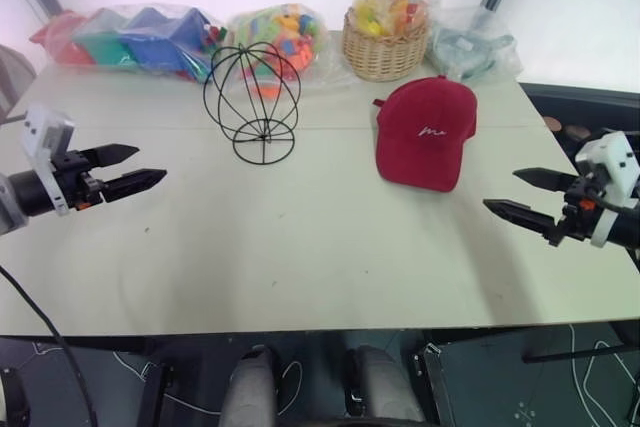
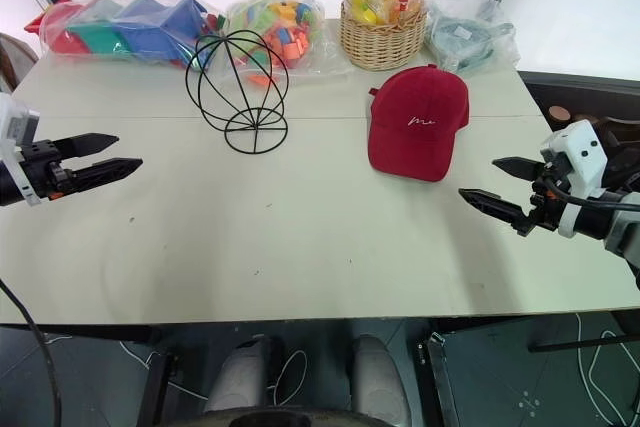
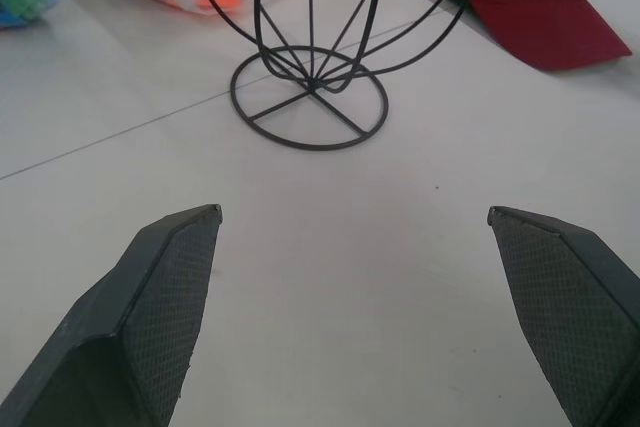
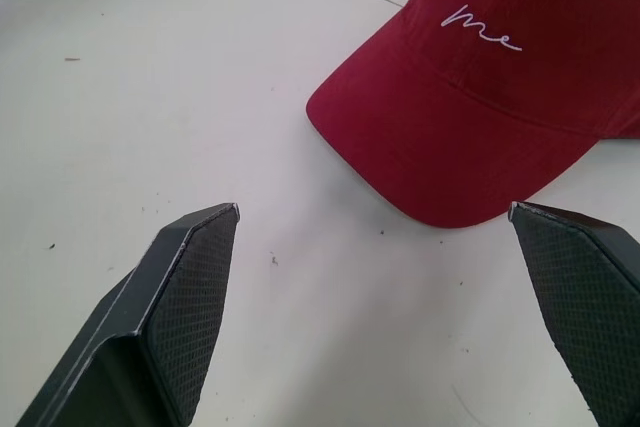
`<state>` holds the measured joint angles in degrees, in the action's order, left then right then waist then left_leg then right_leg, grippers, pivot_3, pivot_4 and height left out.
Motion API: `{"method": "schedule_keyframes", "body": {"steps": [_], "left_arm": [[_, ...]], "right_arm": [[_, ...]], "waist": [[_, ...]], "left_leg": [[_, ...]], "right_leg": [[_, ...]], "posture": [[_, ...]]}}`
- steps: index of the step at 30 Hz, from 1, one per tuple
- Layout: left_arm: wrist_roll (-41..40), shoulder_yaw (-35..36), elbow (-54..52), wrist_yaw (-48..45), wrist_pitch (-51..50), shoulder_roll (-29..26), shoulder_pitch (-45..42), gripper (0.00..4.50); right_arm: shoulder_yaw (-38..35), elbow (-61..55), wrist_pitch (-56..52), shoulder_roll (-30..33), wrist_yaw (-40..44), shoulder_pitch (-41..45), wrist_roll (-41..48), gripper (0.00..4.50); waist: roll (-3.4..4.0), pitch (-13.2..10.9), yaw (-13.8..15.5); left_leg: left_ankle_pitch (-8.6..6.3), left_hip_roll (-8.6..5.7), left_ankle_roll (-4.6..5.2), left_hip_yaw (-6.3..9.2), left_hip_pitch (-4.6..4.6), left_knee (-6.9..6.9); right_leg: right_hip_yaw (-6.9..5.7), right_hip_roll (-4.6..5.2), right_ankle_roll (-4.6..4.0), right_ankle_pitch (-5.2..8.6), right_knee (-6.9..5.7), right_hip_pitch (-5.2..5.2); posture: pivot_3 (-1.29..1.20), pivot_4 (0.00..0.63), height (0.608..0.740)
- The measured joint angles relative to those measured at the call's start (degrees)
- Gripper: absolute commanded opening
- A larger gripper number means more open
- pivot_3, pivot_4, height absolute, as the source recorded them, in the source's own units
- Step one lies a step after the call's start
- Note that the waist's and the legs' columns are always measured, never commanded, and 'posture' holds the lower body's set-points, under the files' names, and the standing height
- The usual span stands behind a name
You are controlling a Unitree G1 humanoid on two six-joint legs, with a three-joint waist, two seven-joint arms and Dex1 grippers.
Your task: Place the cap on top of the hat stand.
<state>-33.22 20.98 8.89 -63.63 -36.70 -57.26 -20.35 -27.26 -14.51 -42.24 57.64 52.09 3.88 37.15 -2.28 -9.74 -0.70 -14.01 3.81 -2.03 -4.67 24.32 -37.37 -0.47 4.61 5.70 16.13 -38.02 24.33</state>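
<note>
The dark red cap (image 1: 425, 133) lies flat on the white table, right of centre, brim toward me, white script on its front. The black wire hat stand (image 1: 254, 103) stands upright to its left, bare. My left gripper (image 1: 128, 169) hovers open at the table's left side, pointing toward the stand (image 3: 310, 97). On the right, my right gripper (image 1: 520, 193) hangs open, pointing at the cap (image 4: 490, 77) from a short way off. Neither gripper holds anything.
Along the table's far edge lie bags of coloured blocks (image 1: 130, 39), a bag of small toys (image 1: 275, 35), a wicker basket (image 1: 384, 47) with packets and a pale bag (image 1: 474, 45). The table's front edge (image 1: 300, 329) is near me.
</note>
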Motion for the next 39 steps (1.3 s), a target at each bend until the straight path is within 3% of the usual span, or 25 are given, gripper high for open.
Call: {"method": "schedule_keyframes", "body": {"steps": [39], "left_arm": [[-0.18, 0.03, 0.16, -2.19, -0.56, -0.23, -2.17, 4.50]], "right_arm": [[0.13, 0.69, 2.47, -0.25, -0.21, 1.09, -2.25, 4.43]], "waist": [[0.00, 0.00, 0.00]], "left_leg": [[0.00, 0.00, 0.00, 0.00, 0.00, -0.01]], "right_leg": [[0.00, 0.00, 0.00, 0.00, -0.01, 0.00]], "posture": [[0.00, 0.150, 0.740]]}}
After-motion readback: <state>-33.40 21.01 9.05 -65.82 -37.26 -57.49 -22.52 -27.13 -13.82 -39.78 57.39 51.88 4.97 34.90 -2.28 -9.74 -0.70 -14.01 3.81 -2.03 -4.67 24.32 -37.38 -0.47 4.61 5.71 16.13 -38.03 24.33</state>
